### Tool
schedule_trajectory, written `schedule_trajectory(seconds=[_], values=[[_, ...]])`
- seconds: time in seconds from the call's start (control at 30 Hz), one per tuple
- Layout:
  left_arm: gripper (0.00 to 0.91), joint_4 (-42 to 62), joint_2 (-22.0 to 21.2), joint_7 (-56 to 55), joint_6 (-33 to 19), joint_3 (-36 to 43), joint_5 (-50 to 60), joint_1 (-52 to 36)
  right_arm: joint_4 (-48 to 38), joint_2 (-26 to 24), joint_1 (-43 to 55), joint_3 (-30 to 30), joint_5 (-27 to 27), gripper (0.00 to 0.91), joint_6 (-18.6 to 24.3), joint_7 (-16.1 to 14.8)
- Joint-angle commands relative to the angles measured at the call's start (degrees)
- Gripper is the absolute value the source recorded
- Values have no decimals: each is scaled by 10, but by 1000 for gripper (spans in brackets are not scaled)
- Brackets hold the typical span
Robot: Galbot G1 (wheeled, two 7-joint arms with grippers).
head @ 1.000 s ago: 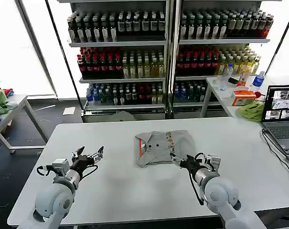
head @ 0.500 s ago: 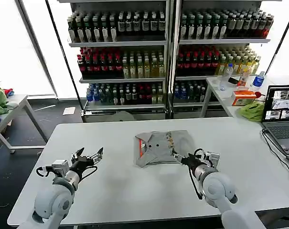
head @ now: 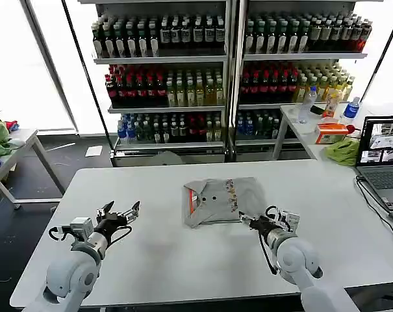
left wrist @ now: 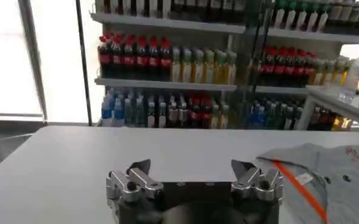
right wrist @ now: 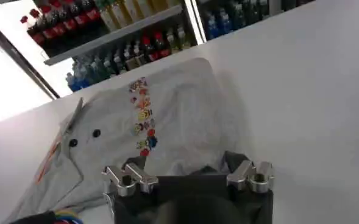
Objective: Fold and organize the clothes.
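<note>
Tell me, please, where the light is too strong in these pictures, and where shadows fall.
Head view: the windows behind the shelves are blown out white. Left wrist view: the same glare beside the bottles. Right wrist view: the shirt casts a soft shadow on the table.

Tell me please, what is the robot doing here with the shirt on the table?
The robot is folding a light grey shirt that lies already folded into a compact shape in the middle of the white table. The right gripper is at the shirt's near right corner, its fingers open just above the fabric edge. The left gripper waits open over bare table, well to the left of the shirt.
</note>
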Motion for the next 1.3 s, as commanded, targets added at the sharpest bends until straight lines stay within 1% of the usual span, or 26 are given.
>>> schedule_trajectory(seconds=[0.03,0.1,0.17,0.2,0.23,0.27,0.33,0.43,0.47,0.57,0.63,0.7,0.73,0.87,1.0,1.1,1.3], values=[[907,-4,0,0,1,-1,-1,0,4,1,-2,11,9,907,0,6],[907,-5,2,-1,2,-3,-1,1,24,1,1,22,10,907,-1,8],[907,-8,3,-1,2,-5,-1,4,45,1,19,28,-48,907,0,-12],[907,-9,2,-1,2,-5,-1,5,46,1,21,28,-53,907,0,-15],[907,-11,1,-2,3,-5,-1,6,51,2,48,23,-107,907,0,-27],[907,-13,-1,-2,3,-5,-1,7,49,3,63,16,-139,907,0,-36],[907,-17,-4,-2,4,-6,0,12,41,6,95,0,-161,907,0,-39],[907,-26,-6,-2,5,-8,0,19,13,11,133,-30,-205,907,1,-52],[907,-29,-6,-2,5,-9,1,21,-7,14,152,-49,-215,907,1,-56],[907,-32,-6,-3,5,-13,1,28,-56,27,194,-79,-213,907,0,-54],[907,-34,-6,-3,5,-16,1,31,-102,41,238,-103,-199,907,-1,-44],[907,-35,-6,-3,5,-19,2,34,-128,52,258,-118,-179,907,-1,-32],[907,-35,-5,-3,5,-20,2,36,-156,61,272,-128,-180,907,-1,-31],[907,-34,-4,-2,5,-23,1,38,-222,86,290,-151,-194,907,-1,-25],[907,-31,-3,-2,5,-24,0,36,-245,99,287,-162,-198,907,-2,-21],[907,-27,-2,-2,5,-20,0,30,-246,102,274,-174,-209,907,-2,-20],[907,-19,-2,-1,5,-16,-2,21,-245,105,251,-175,-211,907,-1,-18]])
